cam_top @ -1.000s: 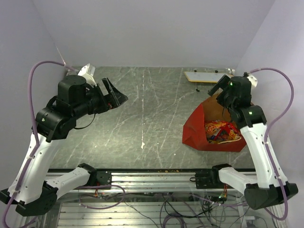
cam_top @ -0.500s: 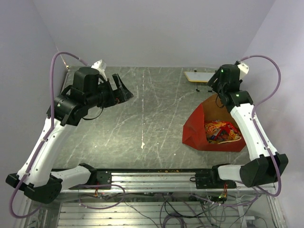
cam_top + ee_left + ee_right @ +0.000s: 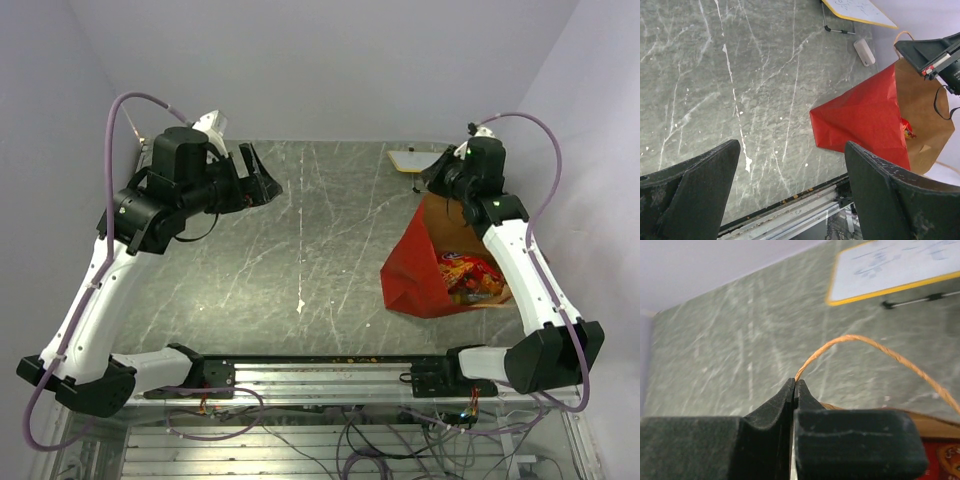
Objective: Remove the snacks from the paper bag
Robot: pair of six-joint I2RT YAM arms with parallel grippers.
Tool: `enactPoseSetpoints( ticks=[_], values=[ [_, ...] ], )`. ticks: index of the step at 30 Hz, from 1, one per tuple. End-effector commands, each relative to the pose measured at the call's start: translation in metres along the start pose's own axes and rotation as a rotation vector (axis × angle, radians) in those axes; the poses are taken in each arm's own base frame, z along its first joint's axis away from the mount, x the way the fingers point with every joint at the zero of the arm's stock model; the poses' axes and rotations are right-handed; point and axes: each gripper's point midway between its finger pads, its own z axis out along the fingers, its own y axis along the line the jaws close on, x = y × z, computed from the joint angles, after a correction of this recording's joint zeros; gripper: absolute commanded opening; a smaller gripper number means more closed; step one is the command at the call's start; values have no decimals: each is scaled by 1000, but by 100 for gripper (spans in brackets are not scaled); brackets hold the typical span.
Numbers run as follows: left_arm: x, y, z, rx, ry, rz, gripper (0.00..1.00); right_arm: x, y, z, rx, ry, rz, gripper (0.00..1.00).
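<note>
The paper bag (image 3: 412, 272), red outside and brown inside, lies at the right of the table with its mouth toward the right. Snacks (image 3: 470, 277) in crinkly red and yellow packets show inside the mouth. My right gripper (image 3: 434, 182) is above the bag's far rim, shut on the thin tan loop handle (image 3: 865, 342), which arches out of its tips (image 3: 795, 383). The bag's brown upper side is pulled up. In the left wrist view the bag (image 3: 865, 115) shows one packet (image 3: 907, 129). My left gripper (image 3: 258, 182) hangs open over the far left, holding nothing (image 3: 791, 146).
A flat white board (image 3: 420, 160) with a yellow edge lies at the far right, with a thin black-ended metal stand leg beside it. A small white cylinder (image 3: 864, 52) lies between the board and the bag. The metal rail (image 3: 320, 375) runs along the table's near edge.
My right gripper has shut on the bag's handle and moved toward the far edge, raising the bag's upper side. The left arm has swung farther back and slightly right, still open.
</note>
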Motion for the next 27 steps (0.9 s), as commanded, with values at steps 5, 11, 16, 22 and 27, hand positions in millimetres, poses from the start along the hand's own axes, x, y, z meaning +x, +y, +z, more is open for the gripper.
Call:
enactPoseSetpoints(
  ticks=[5,11,16,22,27],
  values=[
    [-13,-12,6,52,-53,10,97,54,113,-36,-524,200,-14,0],
    [-15,-11,0,50,-88,-37,97,95,184,-58,-690,306,-29,0],
    [-6,-13,-17,93,-101,-92,97,126,238,-73,-808,360,-76,0],
    [1,-6,-49,108,-161,-159,97,146,278,-87,-893,397,-109,0],
    [3,-6,-58,107,-159,-169,97,132,261,-82,-749,344,-125,4]
  ],
)
